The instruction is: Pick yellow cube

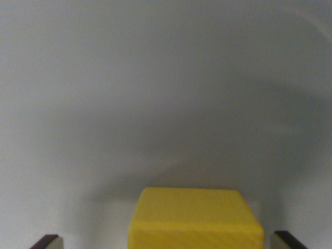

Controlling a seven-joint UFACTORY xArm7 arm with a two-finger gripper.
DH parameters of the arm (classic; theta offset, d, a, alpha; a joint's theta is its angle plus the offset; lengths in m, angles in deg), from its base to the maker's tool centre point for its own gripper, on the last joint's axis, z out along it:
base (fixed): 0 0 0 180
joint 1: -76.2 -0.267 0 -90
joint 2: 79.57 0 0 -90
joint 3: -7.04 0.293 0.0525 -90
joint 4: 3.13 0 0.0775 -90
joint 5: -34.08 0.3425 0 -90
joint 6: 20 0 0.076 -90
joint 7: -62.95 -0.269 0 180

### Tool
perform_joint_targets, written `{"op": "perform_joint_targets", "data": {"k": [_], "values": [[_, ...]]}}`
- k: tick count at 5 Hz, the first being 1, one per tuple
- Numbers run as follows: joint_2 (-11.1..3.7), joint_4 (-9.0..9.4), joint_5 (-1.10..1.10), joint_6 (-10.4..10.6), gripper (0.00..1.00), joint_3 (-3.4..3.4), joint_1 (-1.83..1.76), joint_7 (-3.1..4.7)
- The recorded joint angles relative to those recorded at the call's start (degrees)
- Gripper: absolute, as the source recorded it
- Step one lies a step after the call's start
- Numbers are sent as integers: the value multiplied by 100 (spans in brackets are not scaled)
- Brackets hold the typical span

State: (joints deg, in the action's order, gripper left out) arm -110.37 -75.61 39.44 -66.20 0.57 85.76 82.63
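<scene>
Looks like bare test bench or lab-style tabletop setup, though kind of place cannot be told for certain; plain pale grey-white surface fills nearly whole wrist view, smooth, unmarked, without pattern or grain; soft broad shadow across it hints at overhead indoor lighting; plain yellow cube suits staged manipulation trial; no walls, furniture or fittings visible to settle it.

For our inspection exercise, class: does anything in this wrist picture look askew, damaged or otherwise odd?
Nothing stands out. The yellow cube sits flat and intact on the plain grey surface, between the fingertips of the open gripper, with gaps on both sides.
</scene>
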Motion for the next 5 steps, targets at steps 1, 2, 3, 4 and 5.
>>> {"op": "perform_joint_targets", "data": {"k": [1,2,3,4,5], "values": [[0,0,0,0,0,0,0,0],[0,0,0,0,0,0,0,0],[0,0,0,0,100,0,0,0],[0,0,0,0,100,0,0,0],[0,0,0,0,100,0,0,0]]}}
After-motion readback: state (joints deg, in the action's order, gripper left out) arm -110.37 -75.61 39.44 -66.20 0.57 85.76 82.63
